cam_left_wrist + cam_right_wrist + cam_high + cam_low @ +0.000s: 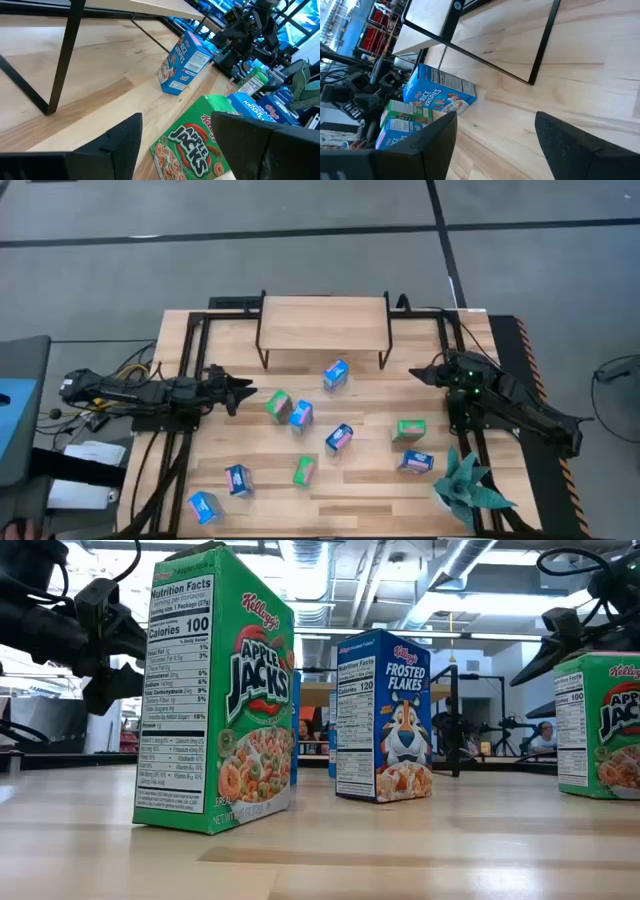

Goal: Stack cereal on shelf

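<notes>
The shelf (325, 320), a light-wood board on thin black legs, stands on its legs at the table's far middle. Several small cereal boxes lie or stand on the tabletop in front of it: a blue Rice Krispies box (336, 374) nearest the shelf, a green Apple Jacks box (278, 406) beside a blue one (301, 415), and others toward the near edge. My left gripper (243, 392) is open and empty, left of the green box (192, 145). My right gripper (415, 373) is open and empty, right of the Rice Krispies box (440, 92).
A teal spiky plant (470, 488) stands at the near right corner. A green box (410, 430) and a blue box (416, 462) lie near it. The shelf's black legs (65, 55) stand close ahead of both grippers. Cables and gear lie off the table's left edge (100, 395).
</notes>
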Tool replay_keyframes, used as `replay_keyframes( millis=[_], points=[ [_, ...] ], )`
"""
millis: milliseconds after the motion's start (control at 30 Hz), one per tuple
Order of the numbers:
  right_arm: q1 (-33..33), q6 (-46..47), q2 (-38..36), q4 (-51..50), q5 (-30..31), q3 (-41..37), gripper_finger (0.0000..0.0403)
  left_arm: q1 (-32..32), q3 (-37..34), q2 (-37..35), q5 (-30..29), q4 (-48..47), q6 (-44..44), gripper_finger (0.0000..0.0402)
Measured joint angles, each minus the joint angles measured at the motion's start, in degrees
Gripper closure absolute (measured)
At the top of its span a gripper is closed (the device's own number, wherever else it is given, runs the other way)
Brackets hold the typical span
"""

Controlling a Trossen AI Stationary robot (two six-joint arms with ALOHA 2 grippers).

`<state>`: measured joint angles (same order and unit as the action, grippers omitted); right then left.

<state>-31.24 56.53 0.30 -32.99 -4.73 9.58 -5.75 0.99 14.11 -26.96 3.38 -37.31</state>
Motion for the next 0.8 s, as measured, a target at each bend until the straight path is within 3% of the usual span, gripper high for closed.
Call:
replay_keyframes(
  millis=[800],
  points=[
    [0.0, 0.0, 0.0, 0.0, 0.0, 0.0, 0.0112, -0.3, 0.1, 3.9, 1.1, -0.4, -0.4, 0.0175]
  ],
)
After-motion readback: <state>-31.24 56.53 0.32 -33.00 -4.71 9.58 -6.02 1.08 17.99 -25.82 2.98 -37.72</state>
